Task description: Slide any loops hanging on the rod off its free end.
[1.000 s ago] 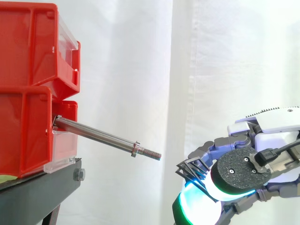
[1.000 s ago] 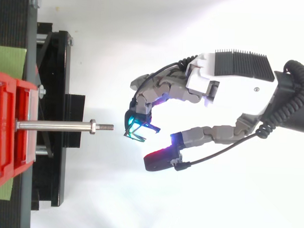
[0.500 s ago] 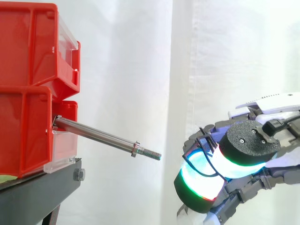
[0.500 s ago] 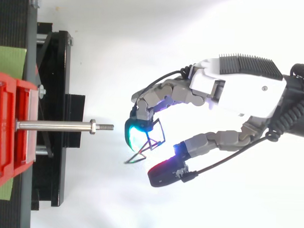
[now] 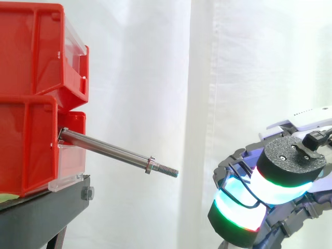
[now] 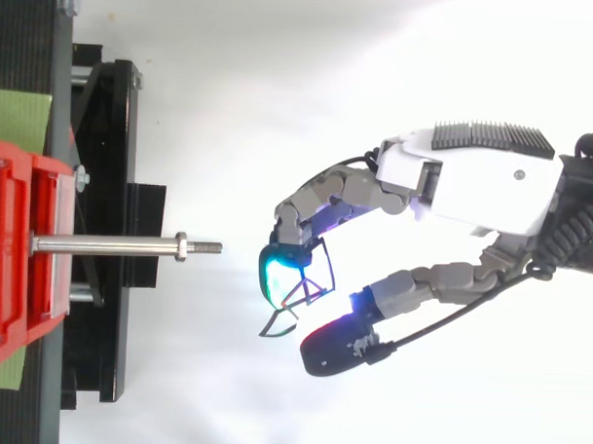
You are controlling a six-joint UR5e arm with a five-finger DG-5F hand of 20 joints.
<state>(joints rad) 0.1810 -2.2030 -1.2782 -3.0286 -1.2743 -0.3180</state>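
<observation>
A steel rod [image 5: 109, 150] sticks out of the lower red bin [image 5: 26, 145] and slopes down to the right, with a nut near its threaded free end [image 5: 168, 170]. Nothing hangs on the rod [image 6: 111, 244]. A thin black wire loop [image 6: 299, 290] is hooked round a curled, cyan-glowing fingertip [image 6: 275, 276] of my hand [image 6: 483, 185], right of the rod's tip and clear of it. In the side view the loop [image 5: 234, 179] lies across the glowing pads, below and right of the free end. The thumb's red pad [image 6: 331, 345] stands apart from the loop.
Two red bins [image 5: 36, 52] are stacked on a black stand [image 5: 41, 212] at the left. A green mat [image 6: 17, 120] lies under the bins. A white curtain hangs behind, and open space lies between the rod's tip and my hand.
My hand has drawn away to the right from the rod's tip, taking the wire loop along. The loop has swung round on the fingertip. The rod stays bare.
</observation>
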